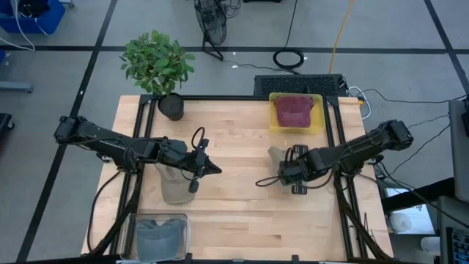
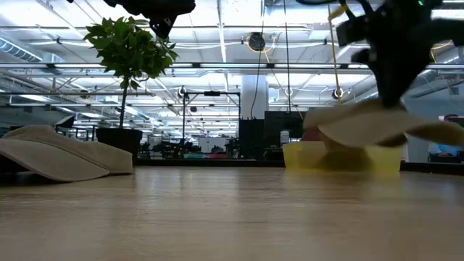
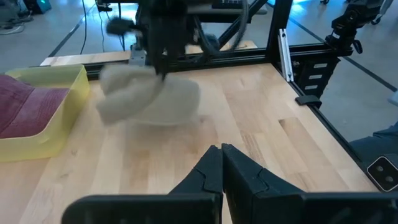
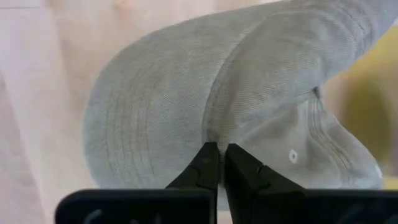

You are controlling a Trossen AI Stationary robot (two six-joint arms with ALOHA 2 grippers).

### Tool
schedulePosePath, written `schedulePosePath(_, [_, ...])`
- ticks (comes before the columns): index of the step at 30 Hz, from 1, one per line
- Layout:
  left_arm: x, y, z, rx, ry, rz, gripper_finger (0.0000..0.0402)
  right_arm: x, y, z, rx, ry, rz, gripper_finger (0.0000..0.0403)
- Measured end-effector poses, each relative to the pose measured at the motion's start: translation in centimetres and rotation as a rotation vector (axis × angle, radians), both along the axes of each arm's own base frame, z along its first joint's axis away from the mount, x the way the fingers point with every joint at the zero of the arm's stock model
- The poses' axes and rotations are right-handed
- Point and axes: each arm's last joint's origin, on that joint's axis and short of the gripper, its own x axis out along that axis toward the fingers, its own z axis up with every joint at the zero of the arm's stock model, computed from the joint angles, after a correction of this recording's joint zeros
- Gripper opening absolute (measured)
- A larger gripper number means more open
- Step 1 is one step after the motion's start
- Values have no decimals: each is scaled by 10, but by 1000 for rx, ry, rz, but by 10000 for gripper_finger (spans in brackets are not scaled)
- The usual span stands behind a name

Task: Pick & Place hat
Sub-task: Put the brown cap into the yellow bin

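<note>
A beige hat [image 4: 205, 93] hangs under my right gripper [image 4: 217, 152], which is shut on it right of the table's middle [image 1: 282, 170]. In the low view this hat [image 2: 377, 125] is off the tabletop. A second beige hat [image 1: 176, 185] lies on its brim on the table at the left [image 2: 58, 154]. My left gripper [image 3: 221, 158] is shut on nothing and hovers just above and beside that second hat [image 1: 209, 169]. My right gripper pinches the hat between its two fingers at the seam where the brim meets the crown [image 4: 214, 134]. The fingers come from above, pointing steeply down. The hat hangs below them, tilted and lifted clear of the table [image 2: 362, 134].
A yellow tray [image 1: 316, 125] with a maroon hat [image 1: 293, 110] stands at the far right, just beyond the held hat. A clear bin with a grey hat [image 1: 161, 233] sits at the near left edge. A potted plant [image 1: 157, 66] stands at the far left.
</note>
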Motion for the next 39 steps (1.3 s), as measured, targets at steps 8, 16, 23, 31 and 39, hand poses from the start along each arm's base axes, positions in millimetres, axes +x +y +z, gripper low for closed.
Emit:
schedulePosePath(8, [0,0,0,0,0,1,10,5,-36,41,-237,49,36,3])
schedulePosePath(16, [0,0,0,13,-2,-3,10,5,-99,39,-277,149,-16,2])
schedulePosePath(23, [0,0,0,22,-4,-6,10,-4,-152,43,-190,101,-60,1])
schedulePosePath(31, [0,0,-1,27,3,-7,10,-23,-205,45,-98,-7,-143,1])
schedulePosePath(39, [0,1,-1,48,1,-12,10,-27,-231,45,-63,-183,-155,5])
